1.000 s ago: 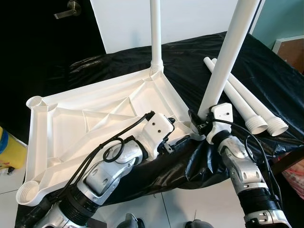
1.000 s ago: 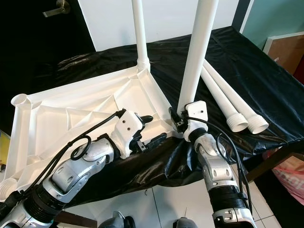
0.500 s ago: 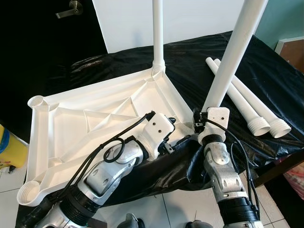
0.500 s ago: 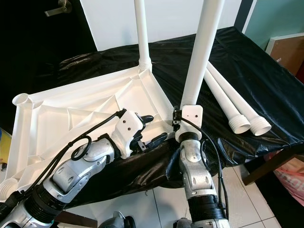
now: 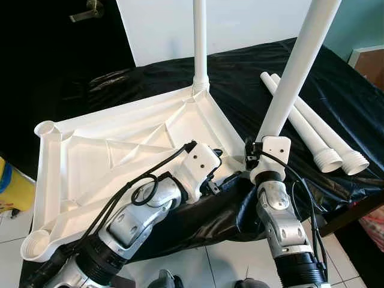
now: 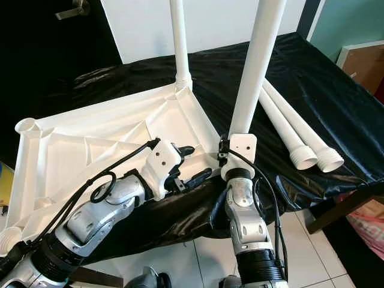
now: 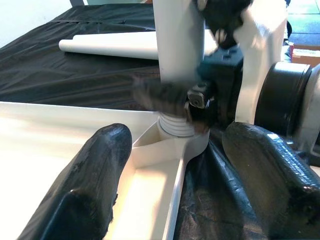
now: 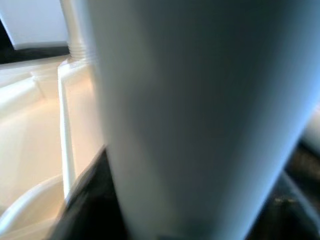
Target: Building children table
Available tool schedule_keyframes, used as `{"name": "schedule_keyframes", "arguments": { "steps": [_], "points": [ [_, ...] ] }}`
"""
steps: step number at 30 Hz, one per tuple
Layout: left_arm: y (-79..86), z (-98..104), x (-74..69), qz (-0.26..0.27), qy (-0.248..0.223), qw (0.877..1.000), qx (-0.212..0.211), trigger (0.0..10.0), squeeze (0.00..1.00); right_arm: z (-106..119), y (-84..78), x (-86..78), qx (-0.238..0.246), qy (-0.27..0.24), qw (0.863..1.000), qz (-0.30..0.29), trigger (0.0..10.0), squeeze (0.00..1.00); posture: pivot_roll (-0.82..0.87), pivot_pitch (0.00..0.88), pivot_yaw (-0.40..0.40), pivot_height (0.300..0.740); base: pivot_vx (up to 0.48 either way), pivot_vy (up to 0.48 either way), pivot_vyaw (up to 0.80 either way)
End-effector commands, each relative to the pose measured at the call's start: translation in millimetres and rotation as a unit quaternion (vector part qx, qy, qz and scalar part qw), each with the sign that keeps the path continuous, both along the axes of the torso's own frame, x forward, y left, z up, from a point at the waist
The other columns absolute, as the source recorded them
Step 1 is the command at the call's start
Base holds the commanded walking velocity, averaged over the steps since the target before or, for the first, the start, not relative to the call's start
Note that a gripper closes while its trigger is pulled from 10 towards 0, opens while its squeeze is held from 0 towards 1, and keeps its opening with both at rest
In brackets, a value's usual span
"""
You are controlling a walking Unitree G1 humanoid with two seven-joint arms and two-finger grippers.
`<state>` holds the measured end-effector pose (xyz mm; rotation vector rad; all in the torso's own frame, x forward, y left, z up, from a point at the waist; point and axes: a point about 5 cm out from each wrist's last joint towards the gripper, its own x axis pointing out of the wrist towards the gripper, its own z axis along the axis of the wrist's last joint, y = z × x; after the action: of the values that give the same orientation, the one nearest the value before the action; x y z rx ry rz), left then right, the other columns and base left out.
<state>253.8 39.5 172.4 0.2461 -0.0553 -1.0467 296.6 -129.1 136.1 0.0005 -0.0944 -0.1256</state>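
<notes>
My view: black plastic-draped tabletop (image 5: 336,96), upturned white plastic children's table (image 5: 120,144) at its near edge, right gripper (image 6: 231,144) clamping a long white plastic leg tube (image 6: 252,66) with top cropped, left gripper (image 7: 175,165) gaping astride the rim.

**Black-draped counter and its load**

A counter (image 5: 336,90) covered in glossy, wrinkled black plastic sheeting runs from the upper middle of the head views to the right edge, its cover hanging loose over the near edge at lower centre. Lying directly on it, left of centre, is an upturned white moulded plastic tabletop (image 5: 120,150) with ribbed underside and round corner sockets; its left end juts past the cover. At right, well apart from it, two loose white plastic tube legs (image 5: 318,141) lie side by side, touching, threaded ends toward the lower right.
</notes>
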Motion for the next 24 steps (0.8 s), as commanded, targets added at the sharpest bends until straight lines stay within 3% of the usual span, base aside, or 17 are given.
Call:
{"name": "schedule_keyframes", "arguments": {
  "steps": [1, 7, 11, 12, 13, 14, 15, 20, 23, 24],
  "points": [
    [-3.0, -5, -6.8, -0.077, 0.015, 0.997, 0.017, 10.0, 0.00, -13, -11.8, -2.1, 0.002, 0.031, 0.999, -0.018, 10.0, 1.00, -0.09, 0.083, 0.062, 0.740, 0.000, 0.000, 0.00],
    [-2.2, -4, -7.0, -0.074, 0.014, 0.997, 0.017, 10.0, 0.00, -3, -22.7, -0.4, -0.003, 0.004, 1.000, 0.017, 10.0, 1.00, -0.09, 0.084, 0.060, 0.740, 0.000, 0.000, 0.00],
    [-1.5, -4, -6.7, -0.073, 0.014, 0.997, 0.016, 10.0, 0.00, 3, -26.9, 0.2, 0.000, -0.009, 0.997, 0.083, 10.0, 1.00, -0.09, 0.088, 0.064, 0.740, 0.000, 0.000, 0.00],
    [-1.4, -4, -6.6, -0.073, 0.014, 0.997, 0.017, 10.0, 0.00, 3, -28.0, 0.6, -0.002, -0.008, 0.994, 0.107, 10.0, 0.95, -0.10, 0.091, 0.066, 0.740, 0.000, 0.000, 0.00],
    [-1.4, -4, -6.5, -0.073, 0.014, 0.997, 0.016, 10.0, 0.00, 4, -28.9, 0.9, -0.009, -0.008, 0.992, 0.129, 10.0, 0.07, -0.10, 0.091, 0.066, 0.740, 0.000, 0.000, 0.00],
    [-1.4, -4, -6.5, -0.073, 0.014, 0.997, 0.016, 10.0, 0.00, 4, -28.9, 0.9, -0.009, -0.008, 0.992, 0.129, 10.0, 0.07, -0.10, 0.091, 0.066, 0.740, 0.000, 0.000, 0.00],
    [-1.5, -4, -6.3, -0.074, 0.014, 0.997, 0.016, 10.0, 0.00, 4, -30.0, 1.7, -0.017, -0.007, 0.989, 0.147, 10.0, 0.00, -0.10, 0.092, 0.068, 0.740, 0.000, 0.000, 0.00],
    [-2.2, -4, -5.9, -0.074, 0.013, 0.997, 0.016, 10.0, 0.00, 5, -31.6, 5.0, -0.033, -0.004, 0.980, 0.196, 10.0, 0.00, -0.10, 0.092, 0.068, 0.740, 0.000, 0.000, 0.00],
    [-2.6, -4, -5.5, -0.075, 0.013, 0.997, 0.015, 10.0, 0.00, 9, -29.5, 13.2, -0.067, -0.001, 0.958, 0.279, 10.0, 0.00, -0.10, 0.091, 0.073, 0.740, 0.000, 0.000, 0.00],
    [-2.6, -4, -5.5, -0.075, 0.013, 0.997, 0.015, 10.0, 0.00, 9, -29.5, 13.2, -0.067, -0.001, 0.958, 0.279, 10.0, 0.00, -0.10, 0.091, 0.073, 0.740, 0.000, 0.000, 0.00]
  ]
}}
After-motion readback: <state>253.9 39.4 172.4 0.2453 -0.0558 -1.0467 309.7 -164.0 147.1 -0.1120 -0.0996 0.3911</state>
